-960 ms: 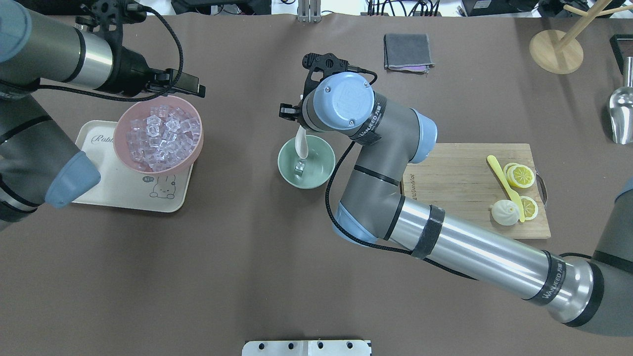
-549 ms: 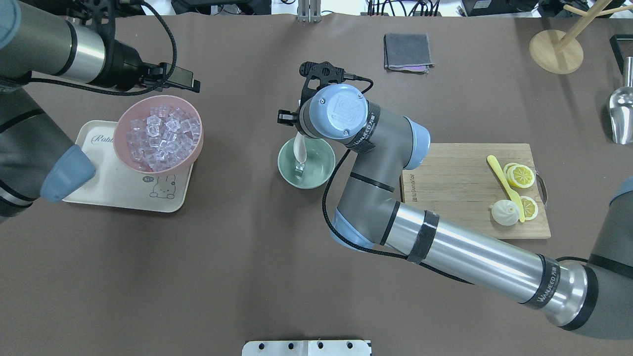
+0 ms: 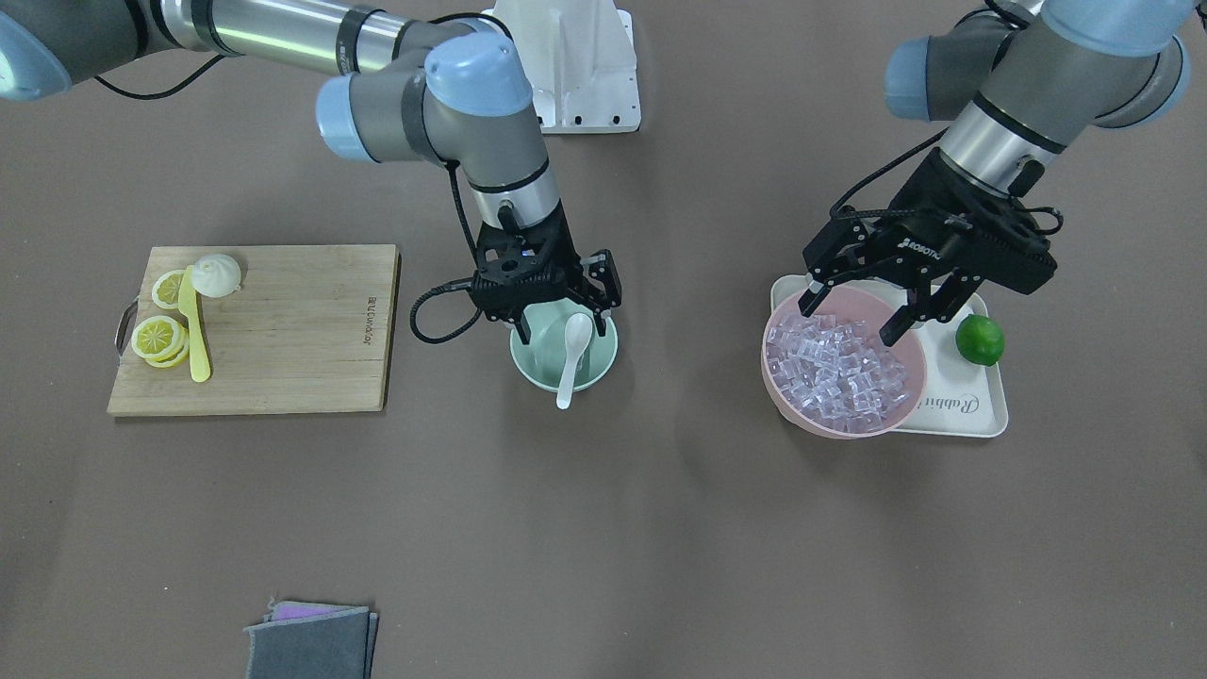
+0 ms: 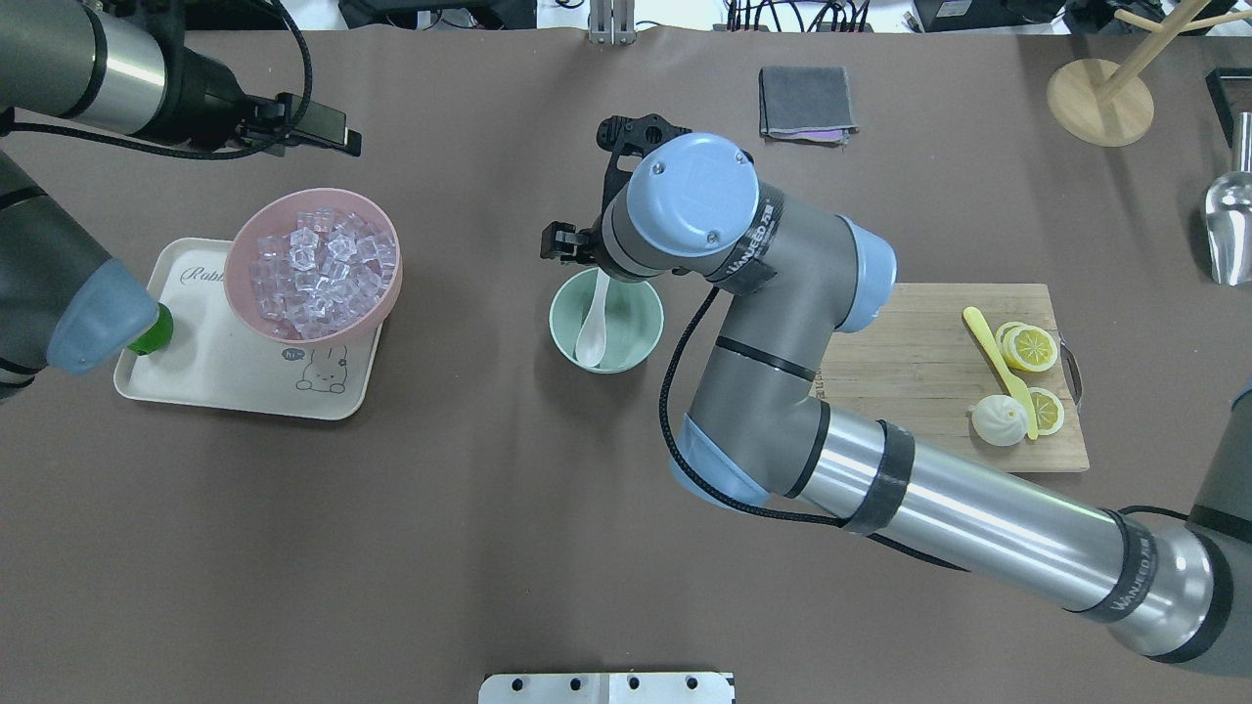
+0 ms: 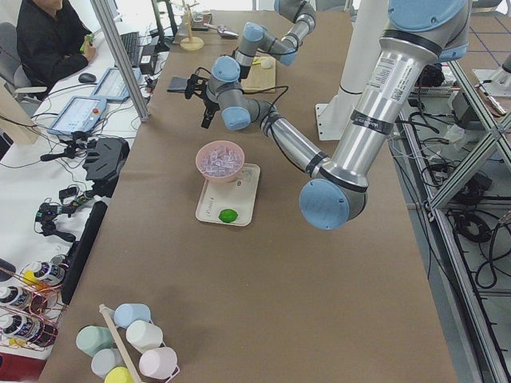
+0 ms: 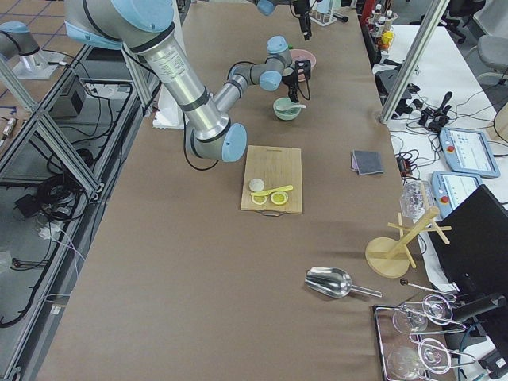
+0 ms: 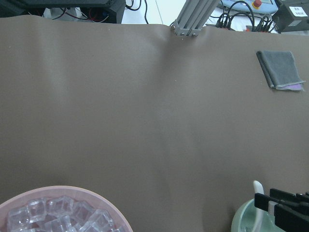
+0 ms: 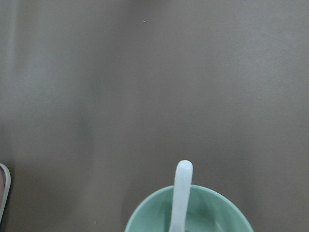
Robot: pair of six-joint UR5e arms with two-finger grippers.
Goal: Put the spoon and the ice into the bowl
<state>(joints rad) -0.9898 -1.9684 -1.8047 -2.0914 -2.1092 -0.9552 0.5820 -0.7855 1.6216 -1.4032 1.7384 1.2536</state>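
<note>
The white spoon [image 3: 573, 344] lies loose in the mint-green bowl [image 3: 599, 363], with its handle over the far rim. It also shows in the overhead view [image 4: 593, 328] in the bowl [image 4: 636, 323]. My right gripper [image 3: 558, 316] hangs just above the bowl, open and empty. The ice [image 3: 837, 372] fills the pink bowl [image 3: 787, 401]. I cannot make out any ice in the mint bowl; the spoon covers its bottom. My left gripper [image 3: 851, 319] hovers over the pink bowl's far edge, open and empty. The right wrist view shows the spoon handle [image 8: 182, 188] over the bowl rim [image 8: 145, 215].
The pink bowl stands on a cream tray [image 4: 225, 386] beside a green lime [image 4: 154, 330]. A wooden board [image 4: 910, 362] on the right holds a yellow knife [image 4: 996, 357], lemon slices and a bun. A grey cloth [image 4: 804, 101], a wooden stand [image 4: 1100, 98] and a metal scoop [image 4: 1230, 230] lie far back.
My right gripper has let go of the spoon, which went from upright to lying in the mint bowl. My left arm drew back from the pink bowl, uncovering the lime.
</note>
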